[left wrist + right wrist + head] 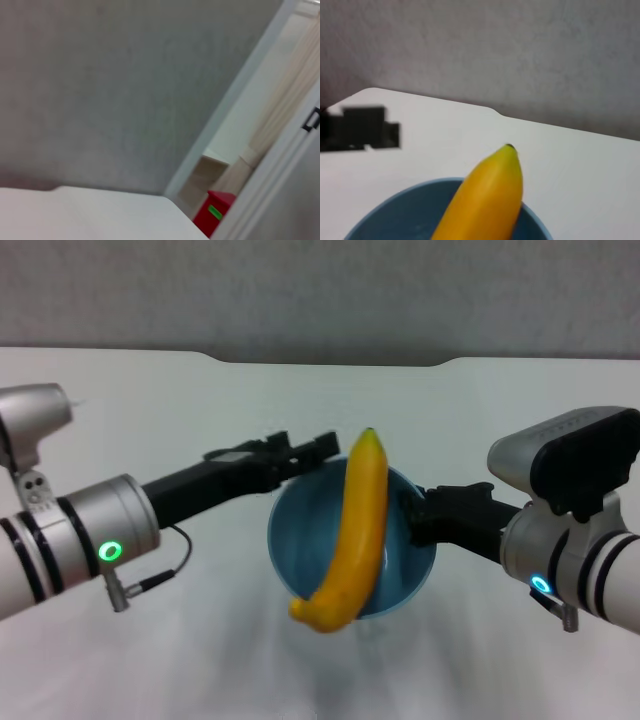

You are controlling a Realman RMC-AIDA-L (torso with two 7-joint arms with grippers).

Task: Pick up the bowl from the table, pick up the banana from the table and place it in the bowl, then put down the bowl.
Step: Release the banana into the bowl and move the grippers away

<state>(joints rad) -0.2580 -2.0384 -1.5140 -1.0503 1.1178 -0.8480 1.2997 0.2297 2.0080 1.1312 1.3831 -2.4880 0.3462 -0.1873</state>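
A yellow banana (352,540) lies across a light-blue bowl (405,585), both ends overhanging the rim, its dark tip pointing away. The right gripper (420,512) holds the bowl's right rim, fingers closed on it, apparently above the white surface (200,640). Farther back, the left gripper (305,450) sits just beside the bowl's far-left rim, fingers seemingly apart, holding nothing. The glossy plastic bowl looks light, stiff and slippery; the long banana could roll off, so lower it level.

glossy plastic bowl (410,575), smooth banana (355,540)
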